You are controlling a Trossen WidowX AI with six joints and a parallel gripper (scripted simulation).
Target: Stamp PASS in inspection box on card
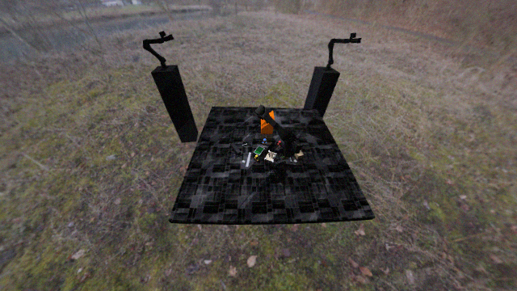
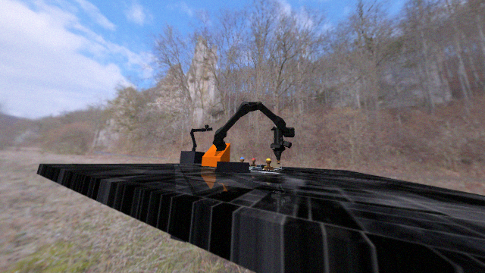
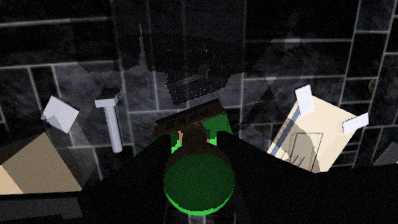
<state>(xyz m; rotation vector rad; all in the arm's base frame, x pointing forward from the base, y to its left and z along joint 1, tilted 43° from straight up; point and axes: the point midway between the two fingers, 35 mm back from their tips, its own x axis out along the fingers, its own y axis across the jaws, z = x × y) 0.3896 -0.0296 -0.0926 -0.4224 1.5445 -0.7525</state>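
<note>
My gripper (image 2: 278,161) (image 3: 193,141) is shut on a stamp with a green knob (image 3: 199,181), a brown handle and a brown block with a green top patch. The stamp is upright above the table, and its word and underside are hidden. The cream card (image 1: 271,157) (image 3: 336,131) lies right of the gripper in the wrist view, held by white tabs. Shadow falls across its outlined box, and a few thin dark strokes show at the box's lower left; I cannot tell whether they are print. A green pad-like rectangle (image 1: 258,150) lies beside the card in the top view.
Stamps with blue (image 1: 264,141) (image 2: 242,158), red (image 1: 279,142) (image 2: 254,159) and yellow (image 1: 256,158) (image 2: 268,160) knobs stand nearby. A white strip (image 1: 248,159) lies beyond the green rectangle. A grey T-shaped piece (image 3: 114,127), a pale square (image 3: 61,114) and a tan block (image 3: 42,167) are left in the wrist view.
</note>
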